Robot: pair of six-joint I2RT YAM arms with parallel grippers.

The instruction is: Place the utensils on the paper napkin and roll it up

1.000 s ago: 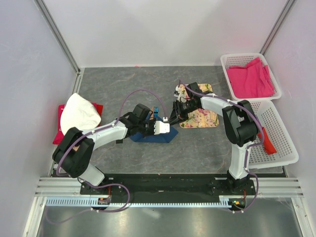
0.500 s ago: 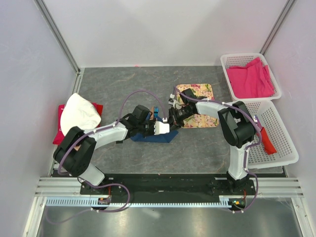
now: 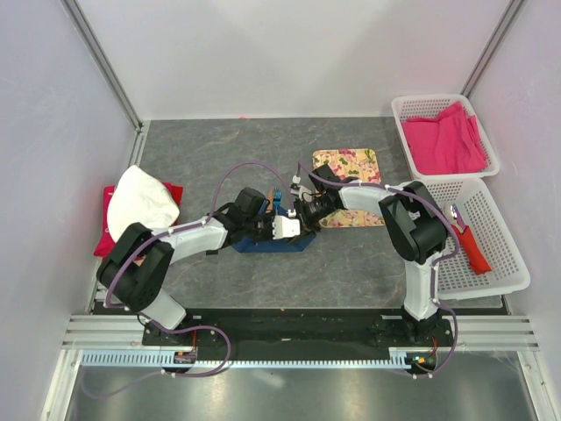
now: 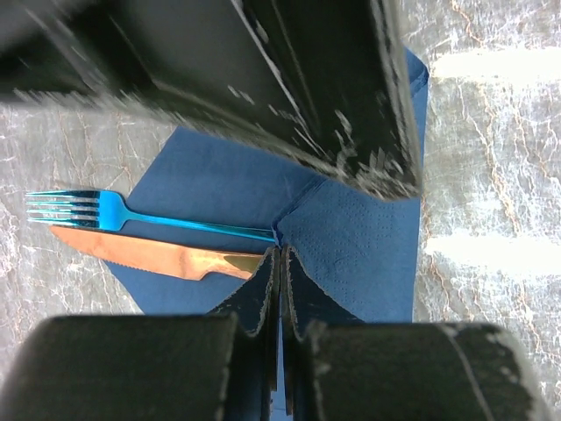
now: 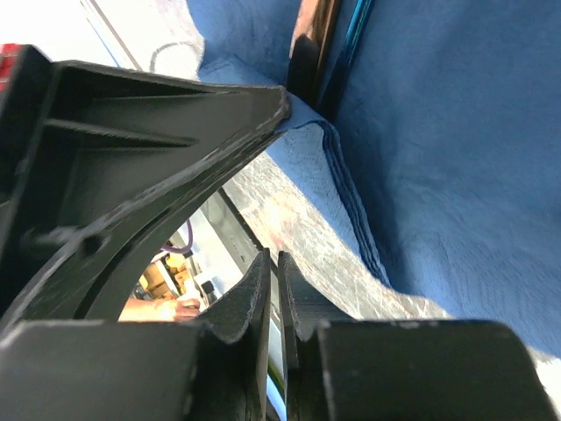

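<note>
Utensils, a bright-blue fork (image 4: 131, 215) and a copper-toned knife (image 4: 149, 254), are lying side by side on the dark-blue paper napkin (image 4: 368, 254). Their heads are poking past its edge onto the desk (image 3: 219, 149), and their handles are disappearing under a folded-over flap. Both are thin and glossy; the fork is showing fine tines, the knife a serrated edge. The napkin is looking soft and matte, its stacked plies showing as fine lines along the edge in the right wrist view.

Left tool (image 4: 280, 263) is sitting with its fingers pressed together at the flap's corner, over the handle ends; whether paper is being pinched between them I cannot tell. Right tool (image 5: 273, 281) is reaching in from the opposite side, low beside the napkin's edge. Its fingers are drawn almost together, leaving only a thin slit with nothing visibly caught in it.

Placing is looking finished. Rolling appears to be the step in hand, barely begun, with one fold made. The next move is probably calling for a firm hold on the flap and a turn over the handles without dragging the slippery cutlery out.

Grey and marbled, the desk is also carrying a floral mat (image 3: 355, 162) near the right tool.
</note>
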